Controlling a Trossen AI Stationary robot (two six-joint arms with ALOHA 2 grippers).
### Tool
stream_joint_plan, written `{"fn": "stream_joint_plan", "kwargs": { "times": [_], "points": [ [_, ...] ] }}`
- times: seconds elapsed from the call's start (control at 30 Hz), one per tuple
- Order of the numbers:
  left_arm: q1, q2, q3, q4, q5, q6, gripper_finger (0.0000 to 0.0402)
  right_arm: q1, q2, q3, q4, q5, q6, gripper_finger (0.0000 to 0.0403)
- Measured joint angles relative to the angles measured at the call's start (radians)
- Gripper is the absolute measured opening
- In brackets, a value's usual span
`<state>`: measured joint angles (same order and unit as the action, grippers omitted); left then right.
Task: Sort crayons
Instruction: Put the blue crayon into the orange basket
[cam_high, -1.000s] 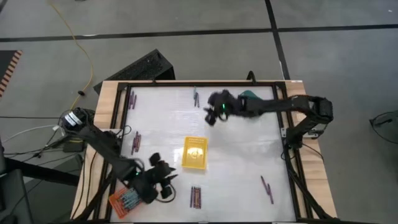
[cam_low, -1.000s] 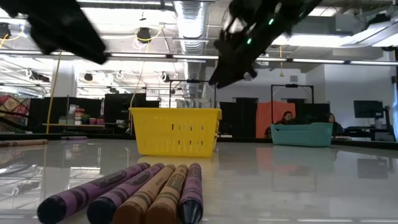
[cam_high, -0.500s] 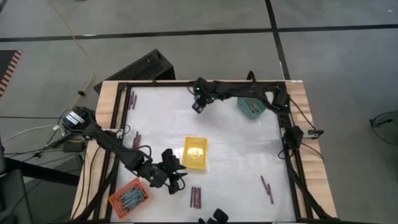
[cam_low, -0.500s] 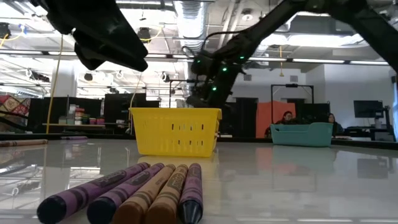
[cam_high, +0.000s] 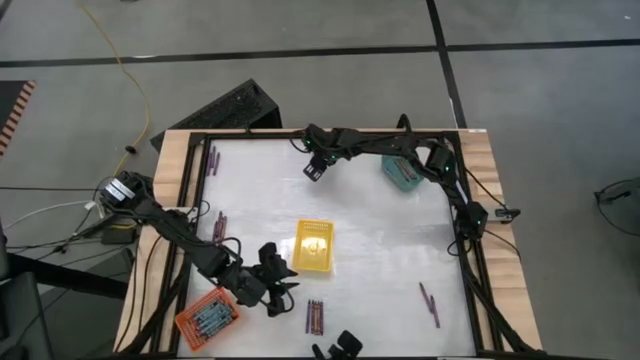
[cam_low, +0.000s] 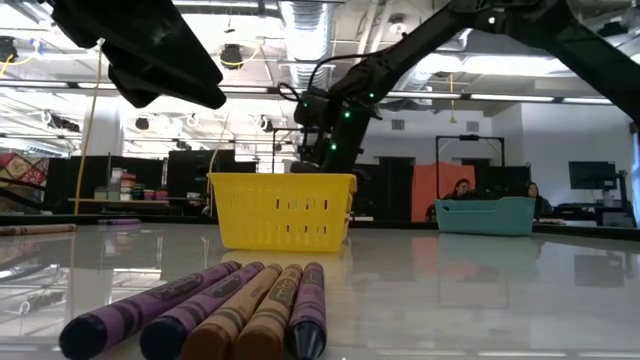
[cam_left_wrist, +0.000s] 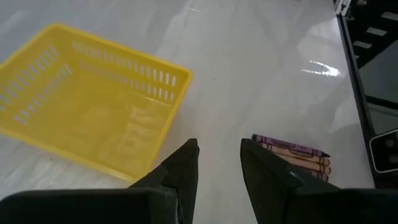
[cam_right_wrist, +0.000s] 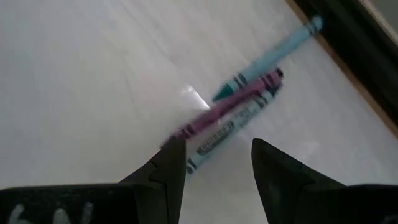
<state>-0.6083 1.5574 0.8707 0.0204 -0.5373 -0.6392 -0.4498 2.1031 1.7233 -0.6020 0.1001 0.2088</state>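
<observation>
The right gripper (cam_right_wrist: 214, 162), fingers apart, hangs over three crayons (cam_right_wrist: 239, 109) near the table's (cam_high: 400, 250) far edge; it should straddle one only. The left gripper (cam_left_wrist: 217, 165) waits open.

crayons (cam_right_wrist: 233, 112) partly behind right gripper (cam_right_wrist: 214, 162), orange tray's (cam_high: 190, 325) contents unclear

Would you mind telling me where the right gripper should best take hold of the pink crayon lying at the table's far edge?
Probably at mid-length, coming straight down. The pink crayon lies flat, pressed against a blue crayon, so the right gripper, now open above it, would likely need fingers across its narrow width and may catch both.
</observation>
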Motion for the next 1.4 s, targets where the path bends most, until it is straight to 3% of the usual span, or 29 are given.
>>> {"fn": "stream_joint_plan", "kwargs": {
  "times": [0.43,0.93,1.2,1.4],
  "points": [
    [-0.022,0.0,0.0,0.001,-0.022,-0.001,0.0108,-0.01,0.031,0.0,-0.031,0.01,0.011,0.0166],
    [-0.026,0.0,0.0,0.032,-0.024,0.002,0.0108,-0.028,0.028,0.002,-0.242,0.045,-0.023,0.0008],
    [-0.042,0.0,0.0,0.13,-0.138,0.099,0.0108,-0.014,-0.025,-0.003,-0.408,0.061,-0.037,0.0002],
    [-0.044,0.0,0.001,0.265,-0.229,0.254,0.0108,0.031,-0.18,-0.003,-0.504,0.093,-0.037,0.0001]
  ]
}}
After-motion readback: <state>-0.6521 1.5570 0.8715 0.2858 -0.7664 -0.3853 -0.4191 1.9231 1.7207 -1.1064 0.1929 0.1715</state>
